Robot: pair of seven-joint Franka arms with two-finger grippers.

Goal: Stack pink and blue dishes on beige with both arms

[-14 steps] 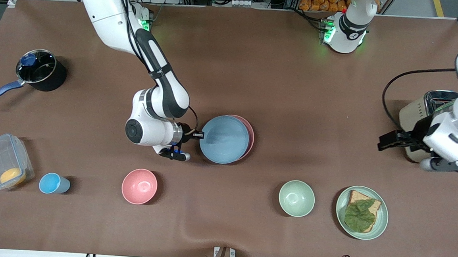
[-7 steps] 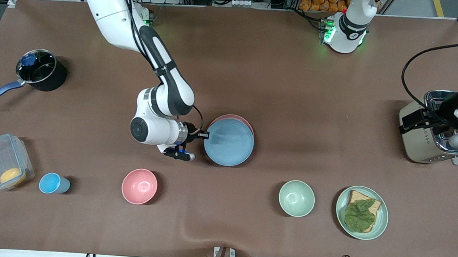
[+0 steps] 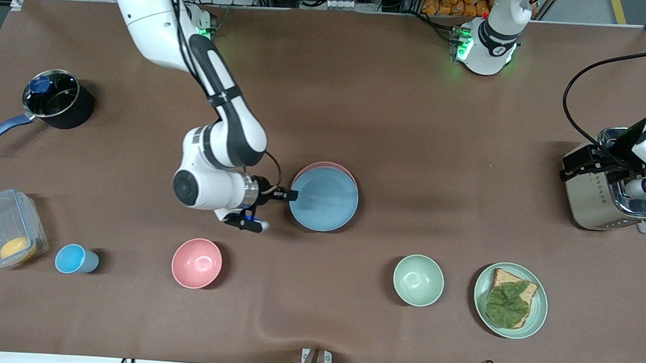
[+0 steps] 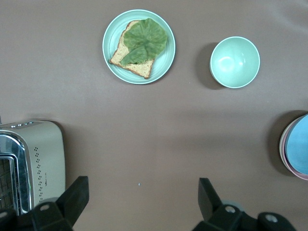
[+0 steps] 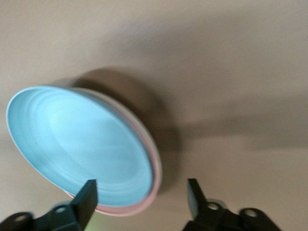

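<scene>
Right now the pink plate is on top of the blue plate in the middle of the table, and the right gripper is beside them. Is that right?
Not quite. The blue plate is on top, and the pink plate lies under it with only its rim showing. The front view shows this, and the right wrist view agrees. The right gripper is indeed beside the stack, open.

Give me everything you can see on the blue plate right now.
The blue plate is round, shallow, matte light blue, with faint concentric rings inside and nothing in it. It lies flat on the pink plate, slightly offset, so a pink crescent shows. The right gripper is at its rim toward the right arm's end, fingers open.
</scene>
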